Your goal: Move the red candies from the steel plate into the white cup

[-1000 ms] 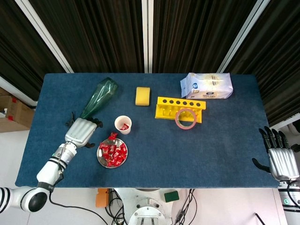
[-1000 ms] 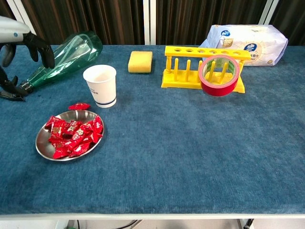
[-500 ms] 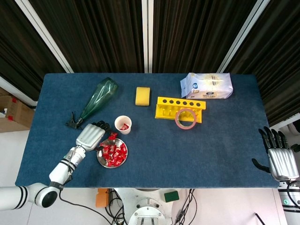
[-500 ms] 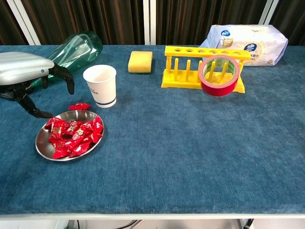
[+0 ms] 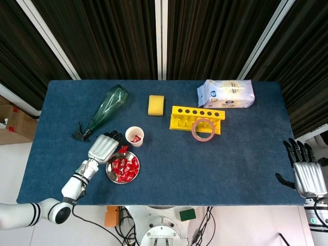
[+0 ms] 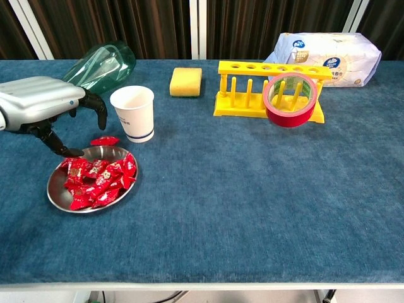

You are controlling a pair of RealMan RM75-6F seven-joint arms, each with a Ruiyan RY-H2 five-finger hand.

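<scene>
A steel plate (image 5: 109, 175) (image 6: 57, 197) heaped with red candies (image 5: 123, 168) (image 6: 96, 177) lies near the table's front left. One red candy (image 5: 123, 149) (image 6: 105, 140) lies on the cloth between plate and white cup (image 5: 135, 136) (image 6: 133, 113). The head view shows a red candy (image 5: 136, 138) inside the cup. My left hand (image 5: 102, 147) (image 6: 44, 108) hovers at the plate's far left rim, fingers apart and curved down, holding nothing. My right hand (image 5: 306, 173) hovers open at the table's right front edge, empty.
A green bottle (image 5: 107, 110) (image 6: 88, 74) lies on its side behind my left hand. A yellow sponge (image 5: 156, 104), a yellow tube rack (image 5: 197, 118) with a red tape roll (image 5: 203, 129) leaning on it, and a white packet (image 5: 226, 94) stand further back.
My left hand has moved right from beside the bottle's neck to the plate's left rim, close to the cup. The right hand has stayed still.
</scene>
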